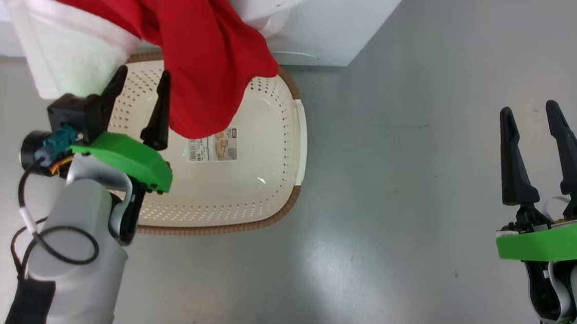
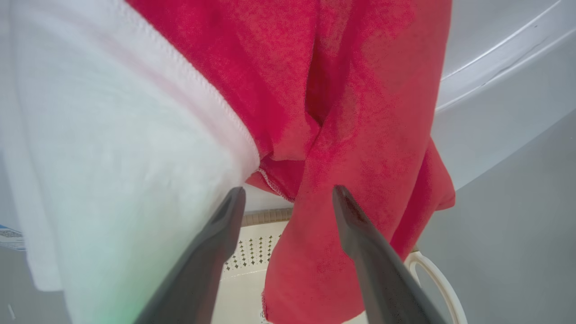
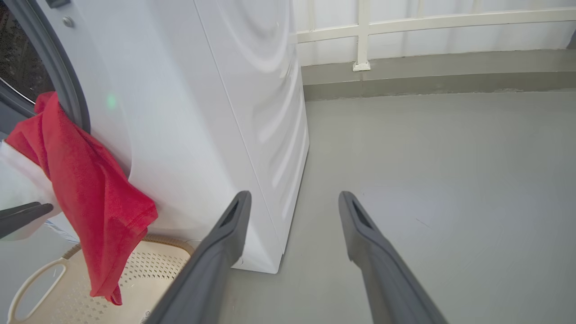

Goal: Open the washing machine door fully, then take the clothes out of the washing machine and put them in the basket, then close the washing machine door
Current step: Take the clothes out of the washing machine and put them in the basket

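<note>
— Smooth grey floor lies under everything, and the white washing machine stands on it. Where do we find the clothes?

— We see them hanging out of the machine's mouth, over the grey rubber ring and down its front. The red end dips into the basket just below, above its paper sticker. If it touches the bottom, we cannot tell.

— And our grippers?

— Our left gripper is spread wide and has nothing between its fingers; it hovers over the basket, just beside the white part. Our right gripper is also wide open and empty, well apart over bare floor.

— How will the cloth behave?

— We judge it soft, limp and light. The red looks fleecy, like towel; the white part is smoother, with a stitched seam. It will fold and stretch, not break, and it is not slippery, but it may drag on the rubber ring. How much lies inside the drum is hidden.

— So where should we take it?

— We would pinch a thick bunched fold, near where red meets white, not one thin hem. The basket is stiff perforated plastic with a woven-look brown rim, so it should keep its shape when the cloth falls in.
</note>
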Controlling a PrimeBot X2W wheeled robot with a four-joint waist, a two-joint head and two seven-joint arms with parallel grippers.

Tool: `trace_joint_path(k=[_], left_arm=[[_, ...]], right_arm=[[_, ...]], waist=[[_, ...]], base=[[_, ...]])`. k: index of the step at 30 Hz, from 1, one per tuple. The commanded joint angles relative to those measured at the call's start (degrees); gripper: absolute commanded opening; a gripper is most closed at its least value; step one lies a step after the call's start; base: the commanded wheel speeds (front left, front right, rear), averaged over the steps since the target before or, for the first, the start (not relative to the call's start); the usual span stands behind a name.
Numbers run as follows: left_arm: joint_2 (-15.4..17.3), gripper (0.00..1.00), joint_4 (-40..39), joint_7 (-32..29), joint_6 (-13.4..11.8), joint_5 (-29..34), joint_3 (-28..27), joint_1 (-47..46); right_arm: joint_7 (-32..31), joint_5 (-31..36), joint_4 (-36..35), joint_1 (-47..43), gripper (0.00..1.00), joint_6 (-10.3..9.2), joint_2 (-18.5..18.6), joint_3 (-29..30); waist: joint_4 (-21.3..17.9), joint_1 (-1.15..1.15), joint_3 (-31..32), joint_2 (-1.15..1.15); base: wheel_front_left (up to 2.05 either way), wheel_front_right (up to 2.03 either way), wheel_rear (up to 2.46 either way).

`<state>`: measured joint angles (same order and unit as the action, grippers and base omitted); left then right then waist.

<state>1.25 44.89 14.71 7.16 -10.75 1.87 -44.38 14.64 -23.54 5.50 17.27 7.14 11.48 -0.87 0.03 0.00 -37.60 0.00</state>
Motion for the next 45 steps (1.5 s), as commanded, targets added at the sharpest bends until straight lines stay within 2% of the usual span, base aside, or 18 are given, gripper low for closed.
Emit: trace_joint_path(k=[1, 14, 21, 26, 35, 45], left_arm=[[1.6, 1.00, -2.2, 0.3, 0.3, -0.3, -1.2, 2.6], [1.6, 1.00, -20.6, 0.3, 0.3, -0.6, -2.3, 12.7], [1.6, 1.00, -27.6, 0.3, 0.3, -0.9, -3.7, 18.0], [1.6, 1.00, -31.0, 0.3, 0.3, -1.7, -4.5, 20.8], [1.6, 1.00, -39.1, 0.3, -1.5, -3.0, -4.9, 27.5], [1.6, 1.00, -39.7, 0.3, -1.9, -3.2, -4.5, 27.0]], right_arm=[[0.4, 0.7, -1.0, -2.5, 1.00, 0.35, 0.8, -1.1], [0.4, 0.7, -0.8, -4.1, 1.00, 0.35, 1.2, -0.8], [0.4, 0.6, -0.7, -4.9, 1.00, 0.35, 1.5, -0.6], [0.4, 0.5, -0.8, -5.2, 1.00, 0.35, 1.7, -0.7], [0.4, 0.5, -0.8, -5.1, 1.00, 0.35, 1.7, -0.5], [0.4, 0.5, -0.8, -5.1, 1.00, 0.35, 1.6, -0.6]], waist=[[0.4, 0.00, 0.5, 0.00], [2.1, 0.00, 3.0, 0.00], [2.7, 0.00, 4.0, 0.00], [2.9, 0.00, 4.3, 0.00], [2.6, 0.00, 4.1, 0.00], [2.6, 0.00, 4.0, 0.00]], base=[[0.00, 0.00, 0.00], [0.00, 0.00, 0.00], [0.00, 0.00, 0.00], [0.00, 0.00, 0.00], [0.00, 0.00, 0.00], [0.00, 0.00, 0.00]])
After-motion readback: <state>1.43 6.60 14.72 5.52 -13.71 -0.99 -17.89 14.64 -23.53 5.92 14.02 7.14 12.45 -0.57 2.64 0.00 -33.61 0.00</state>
